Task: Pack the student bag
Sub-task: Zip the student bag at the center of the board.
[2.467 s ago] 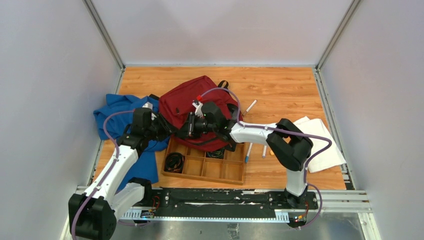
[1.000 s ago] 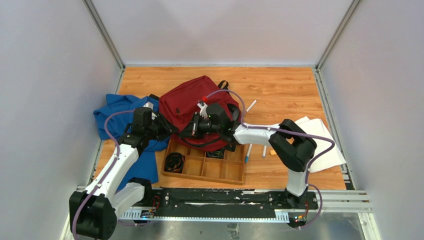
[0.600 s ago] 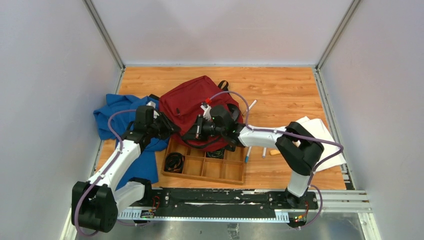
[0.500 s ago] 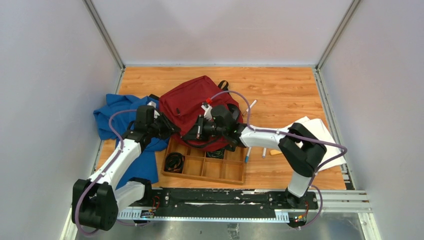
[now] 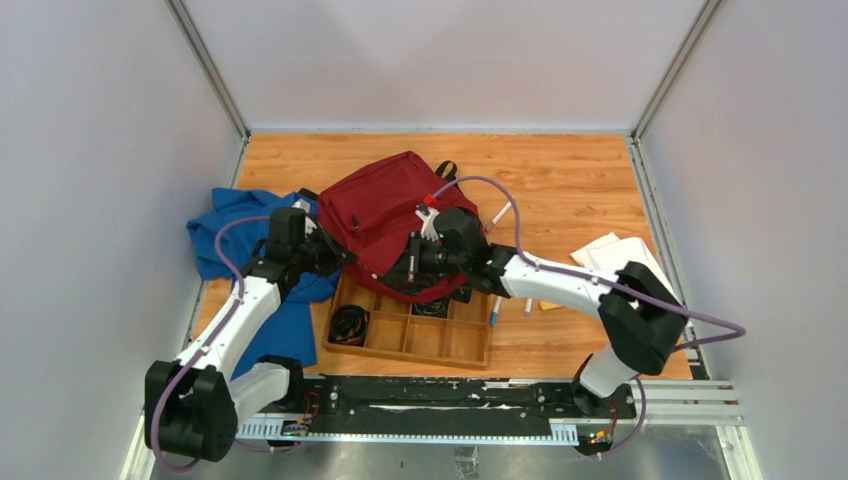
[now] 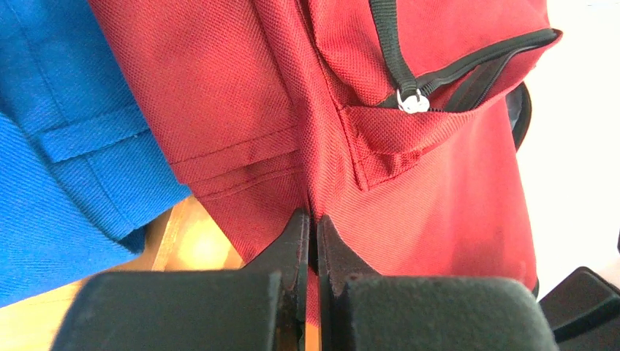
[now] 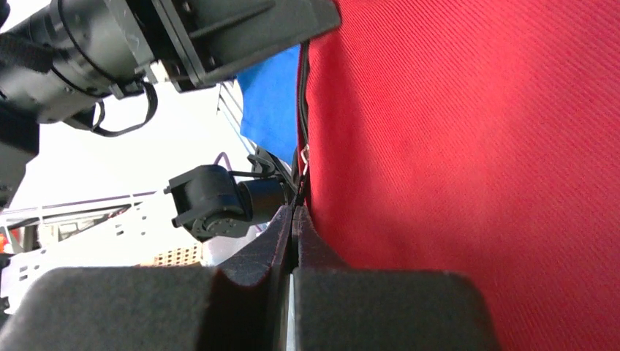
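Where the top view looks down on the table (image 5: 560, 180), it shows one student bag (image 5: 380, 210), one blue garment (image 5: 232, 240), one wooden tray (image 5: 420, 338), three pens (image 5: 497, 214) and two arms. The bag lies left of the table's middle, its near end over the tray's far edge and its left side touching the garment. Its long axis runs tilted from the near edge toward the far edge, with the top loop (image 5: 446, 168) at the far end. The left gripper (image 5: 332, 254) meets the bag's left side, the right gripper (image 5: 402, 276) its near end.

In the left wrist view, the left gripper (image 6: 313, 219) is clamped tight on a fold of the red fabric, below one zipper pull (image 6: 414, 101).

In the right wrist view, the right gripper (image 7: 292, 212) is pressed closed on the bag's black-zippered edge.
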Robot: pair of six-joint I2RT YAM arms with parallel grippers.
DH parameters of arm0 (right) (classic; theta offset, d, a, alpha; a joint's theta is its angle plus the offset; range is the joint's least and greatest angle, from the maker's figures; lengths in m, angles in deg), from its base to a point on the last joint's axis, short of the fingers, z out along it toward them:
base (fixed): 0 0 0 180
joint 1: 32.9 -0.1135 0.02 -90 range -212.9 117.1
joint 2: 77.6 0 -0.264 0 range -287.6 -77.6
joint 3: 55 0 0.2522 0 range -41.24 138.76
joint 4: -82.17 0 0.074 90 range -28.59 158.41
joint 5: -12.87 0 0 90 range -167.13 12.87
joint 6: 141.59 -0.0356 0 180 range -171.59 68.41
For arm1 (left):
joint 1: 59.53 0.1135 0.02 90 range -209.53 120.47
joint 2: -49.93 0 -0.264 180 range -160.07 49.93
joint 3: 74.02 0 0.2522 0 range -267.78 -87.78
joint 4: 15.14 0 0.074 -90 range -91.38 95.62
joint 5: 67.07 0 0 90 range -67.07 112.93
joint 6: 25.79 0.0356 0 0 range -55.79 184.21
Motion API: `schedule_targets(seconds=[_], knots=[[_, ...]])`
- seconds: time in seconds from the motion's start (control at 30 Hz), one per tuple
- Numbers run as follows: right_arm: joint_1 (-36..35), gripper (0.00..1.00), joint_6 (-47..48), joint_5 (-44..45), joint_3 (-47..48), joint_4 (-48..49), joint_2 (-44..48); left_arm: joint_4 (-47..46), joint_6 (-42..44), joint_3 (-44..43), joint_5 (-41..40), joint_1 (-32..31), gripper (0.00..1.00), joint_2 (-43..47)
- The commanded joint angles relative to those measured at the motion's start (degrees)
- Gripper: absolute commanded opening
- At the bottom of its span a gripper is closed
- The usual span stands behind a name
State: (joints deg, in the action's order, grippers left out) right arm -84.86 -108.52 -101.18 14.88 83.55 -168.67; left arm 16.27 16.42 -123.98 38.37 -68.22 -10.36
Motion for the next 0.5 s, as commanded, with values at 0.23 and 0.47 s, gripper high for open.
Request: schedule_targets(seconds=[0.23,0.47], knots=[[0.77,0.0,12.39,10.31,-2.2,-22.41,16.22,4.83,4.76,-3.71,-3.22,5.25,0.0,1.44],[5.17,0.0,17.03,21.1,-5.02,-30.28,25.96,7.29,5.67,-5.25,-4.44,7.37,0.0,0.07]])
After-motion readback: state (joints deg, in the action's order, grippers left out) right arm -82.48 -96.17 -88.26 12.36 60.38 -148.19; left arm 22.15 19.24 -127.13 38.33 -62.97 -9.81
